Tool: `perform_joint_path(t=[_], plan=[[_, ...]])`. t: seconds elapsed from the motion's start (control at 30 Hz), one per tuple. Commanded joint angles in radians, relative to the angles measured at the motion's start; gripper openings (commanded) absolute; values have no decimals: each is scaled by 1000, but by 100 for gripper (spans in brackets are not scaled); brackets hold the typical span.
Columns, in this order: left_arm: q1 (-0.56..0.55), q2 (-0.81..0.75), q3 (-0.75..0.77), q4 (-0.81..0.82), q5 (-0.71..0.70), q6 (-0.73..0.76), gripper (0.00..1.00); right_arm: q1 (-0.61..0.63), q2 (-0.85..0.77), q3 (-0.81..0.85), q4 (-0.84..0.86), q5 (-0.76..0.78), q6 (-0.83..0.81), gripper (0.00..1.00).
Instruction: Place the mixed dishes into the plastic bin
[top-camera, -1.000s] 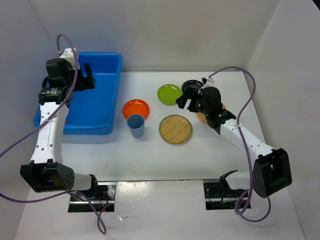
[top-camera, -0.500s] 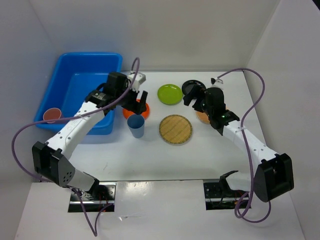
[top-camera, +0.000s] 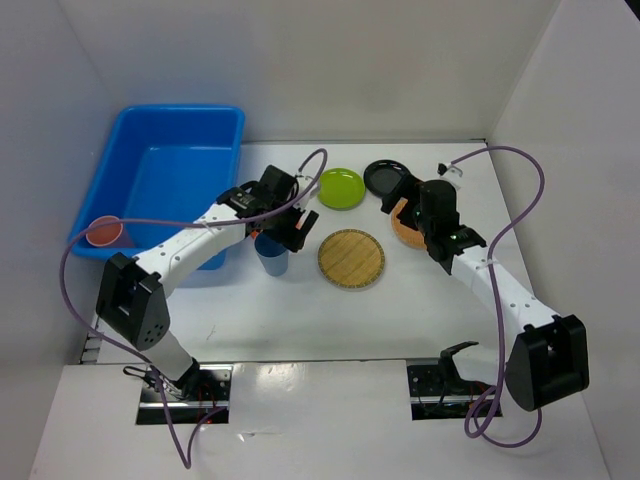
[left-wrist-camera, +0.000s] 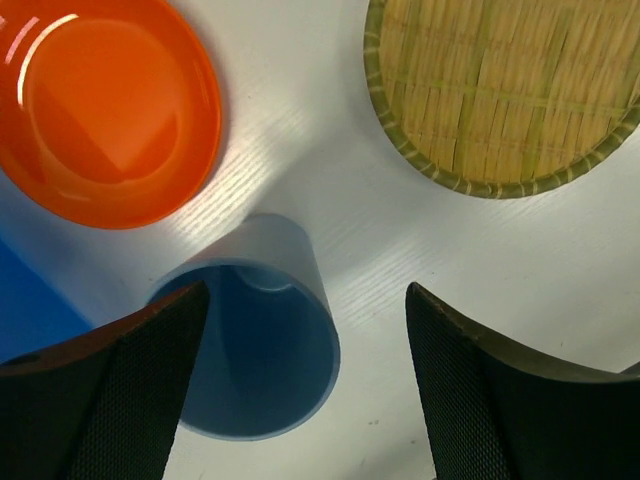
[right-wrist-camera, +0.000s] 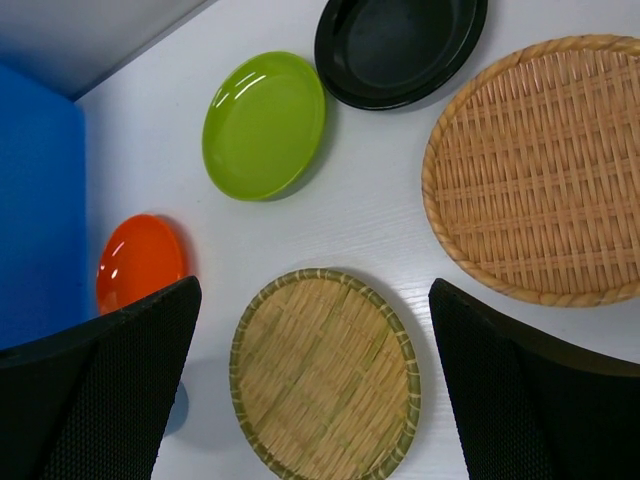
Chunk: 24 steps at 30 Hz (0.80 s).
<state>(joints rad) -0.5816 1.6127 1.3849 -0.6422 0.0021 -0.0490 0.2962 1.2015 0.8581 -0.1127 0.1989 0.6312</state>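
Where the overhead camera looks down on the table (top-camera: 300, 310), your stock reads as follows.
- Plastic bin (top-camera: 185, 112): upper left of frame, long axis running up the picture.
- Pink cup (top-camera: 104, 233): in the bin's lower left corner, apparently mouth up, though it is small at this range.
- Blue cup (top-camera: 272, 256): just right of the bin, upright.
- Lime-green plate (top-camera: 341, 187) and black plate (top-camera: 385, 176): upper centre, near each other, lying flat.
- Small woven plate (top-camera: 351, 258): centre, flat.
- Large woven plate (top-camera: 403, 222): right of centre, partly hidden from this camera.

Left wrist view.
- The blue cup stands at lower left of centre, mouth toward the lens, so its long axis is vertical.
- The left gripper (left-wrist-camera: 305, 295) has its fingers spread wide, one on each side of the cup. Whether either touches the wall, you cannot tell.
- Orange plate (left-wrist-camera: 105, 110): upper left, flat, just beside the cup.
- Handling, judged: light, stiff, smooth-walled and likely slippery. Take it squarely across the wall below the rim.

Right wrist view.
- The right gripper (right-wrist-camera: 312, 290) has its fingers spread wide and holds nothing. The small woven plate lies below and between them, with the large one at upper right.
- The plates are round, face up, with no long axis.
- Handling, judged: light, rigid and shallow. Pinch at the rim. The woven rims should give better purchase than the glossy plates.
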Motion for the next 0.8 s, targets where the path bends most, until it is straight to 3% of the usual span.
perform_joint_path(t=[0.0,0.23,0.5,0.53,0.6,0.7,0.77], plan=[[-21,10,-6,-28,-47,-18,86,-3,-25,2,1,40,5,99],[-30,19,-38,-37,-22,-38,76,-12,19,12,10,40,5,99],[-30,98,-38,-56,-34,-48,41,-22,69,22,10,39,5,99],[-30,98,-38,-56,-34,-48,29,-22,69,22,10,39,5,99],[-30,98,-29,-56,-44,-48,15,-22,79,22,10,39,5,99],[-30,86,11,-65,-83,-66,2,-22,79,22,10,39,5,99],[-30,58,41,-94,-105,-78,0,-22,79,22,10,39,5,99]])
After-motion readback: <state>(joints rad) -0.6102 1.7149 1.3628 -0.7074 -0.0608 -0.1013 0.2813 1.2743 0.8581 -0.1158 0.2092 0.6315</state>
